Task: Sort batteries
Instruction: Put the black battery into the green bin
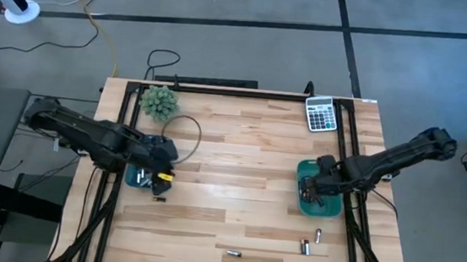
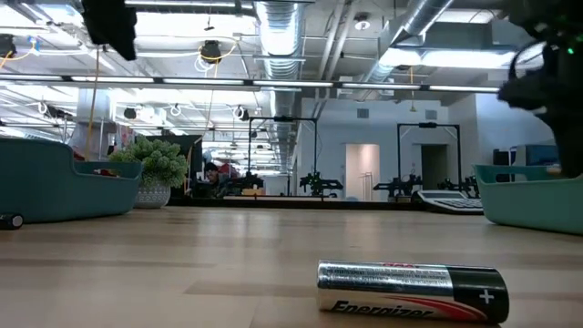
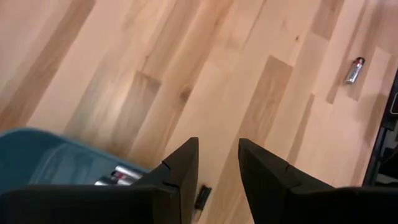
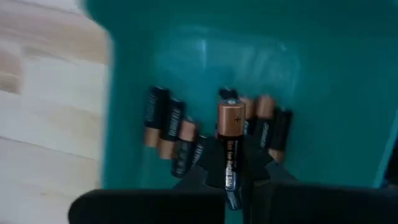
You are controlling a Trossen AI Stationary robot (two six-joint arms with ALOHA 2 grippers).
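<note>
From above, the left hand hangs over the near edge of the left teal bin at the table's left side, and one dark battery lies on the wood just beside that bin. The right hand sits over the right teal bin near the right edge. Three loose batteries lie on the front part of the table, well apart from both hands. A grey calculator rests at the far right corner and a small green plant at the far left.

From table height, a silver and black Energizer cell lies on its side close to the camera; both bins stand at the picture's edges.

The left wrist view shows the left hand's fingers parted a narrow way with nothing between them, bare wood showing in the gap. Silvery cells lie in the bin corner beside the fingers, a dark cell on the wood just beyond, another far off.

The right wrist view shows the right hand clamped on a coppery-topped black battery, held upright over the bin, where similar batteries lie on the floor.
</note>
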